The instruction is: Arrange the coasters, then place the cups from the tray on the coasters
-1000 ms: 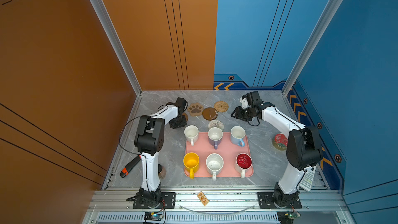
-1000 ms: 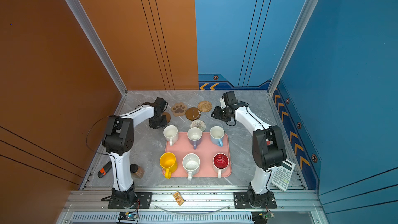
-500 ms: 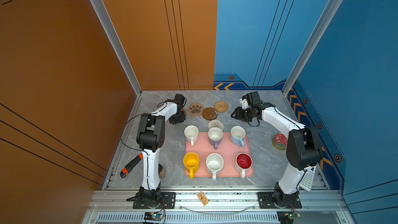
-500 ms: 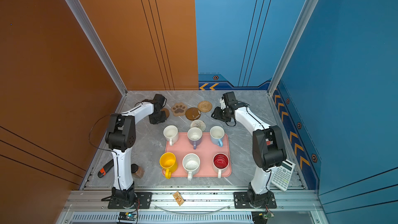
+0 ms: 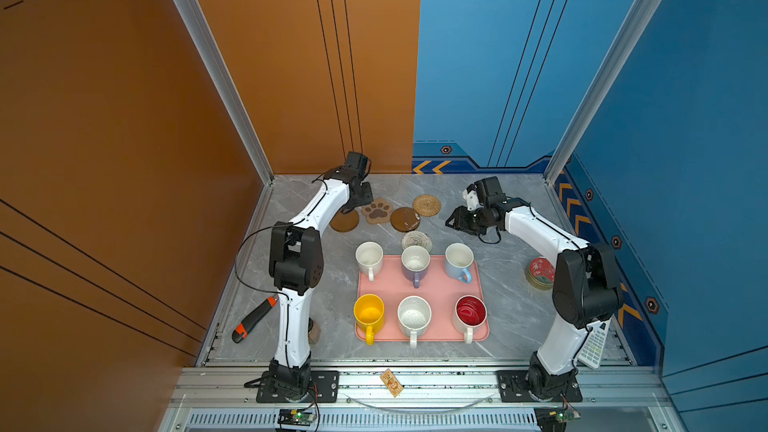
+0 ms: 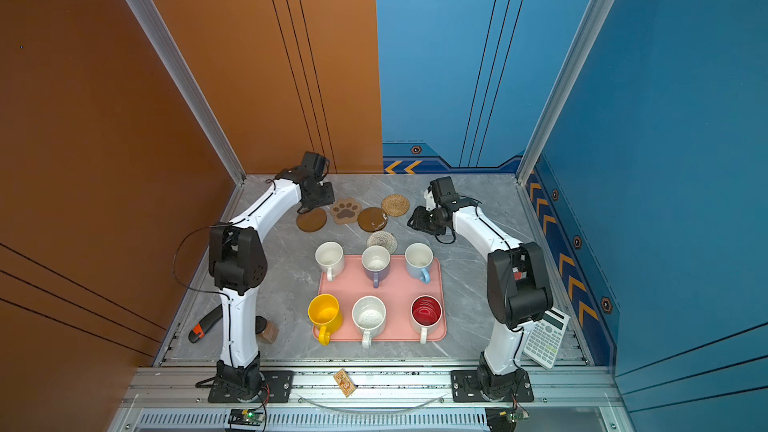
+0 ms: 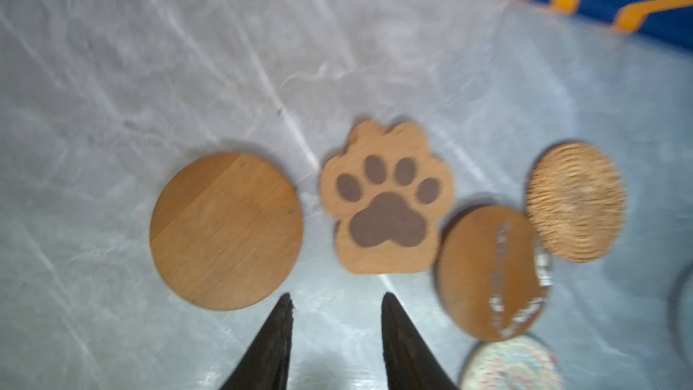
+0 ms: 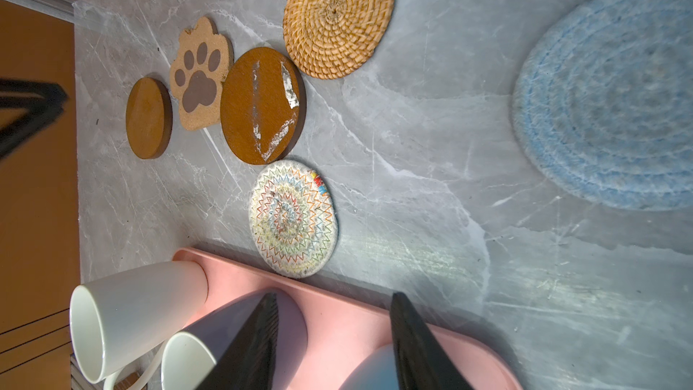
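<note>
The left jaws hang spread and empty at the far left of the worktop (image 5: 507, 305), beside the plain brown disc (image 5: 344, 221), which lies clear of the paw-shaped coaster (image 5: 377, 210) and so leaves room for a mug. The scuffed brown disc (image 5: 404, 219) crowds both the paw and the rattan round (image 5: 427, 204), touching or nearly so; I judge these need spreading. The cream woven round (image 5: 416, 240) lies against the far rim of the pink tray (image 5: 436, 284). The blue-grey round (image 8: 607, 99) lies apart to the right, near the right jaws, which hover spread and hold nothing. All six mugs, from white (image 5: 369, 257) to red-lined (image 5: 470, 311), stand on the tray, awaiting finished spacing
</note>
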Robot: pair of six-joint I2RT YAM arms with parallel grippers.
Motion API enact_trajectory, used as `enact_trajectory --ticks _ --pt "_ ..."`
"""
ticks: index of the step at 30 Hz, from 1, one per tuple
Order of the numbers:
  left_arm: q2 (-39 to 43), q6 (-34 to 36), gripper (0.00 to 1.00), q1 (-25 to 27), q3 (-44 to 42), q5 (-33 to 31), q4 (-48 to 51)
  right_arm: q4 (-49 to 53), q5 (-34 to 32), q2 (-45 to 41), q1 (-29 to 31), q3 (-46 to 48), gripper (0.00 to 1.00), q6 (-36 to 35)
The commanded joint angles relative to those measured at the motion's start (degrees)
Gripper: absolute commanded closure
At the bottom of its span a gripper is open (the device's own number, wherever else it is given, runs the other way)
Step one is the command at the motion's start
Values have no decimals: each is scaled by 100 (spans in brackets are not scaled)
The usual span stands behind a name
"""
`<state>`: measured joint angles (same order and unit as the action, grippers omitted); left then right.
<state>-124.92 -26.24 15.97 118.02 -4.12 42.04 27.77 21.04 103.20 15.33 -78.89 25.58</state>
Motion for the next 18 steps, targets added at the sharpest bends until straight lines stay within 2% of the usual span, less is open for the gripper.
enact_trajectory --ticks 1,6,12,18 --pt "-687 238 52 93 792 334 152 -128 76 -178 0 93 52 69" --pt "-1630 -33 49 167 1796 571 164 -156 76 -215 7 128 52 70" --pt "-2346 -48 46 338 2629 260 155 -161 85 -244 9 156 51 78" --pt "-2728 131 44 451 3102 -3 88 -164 93 -224 11 203 51 87"
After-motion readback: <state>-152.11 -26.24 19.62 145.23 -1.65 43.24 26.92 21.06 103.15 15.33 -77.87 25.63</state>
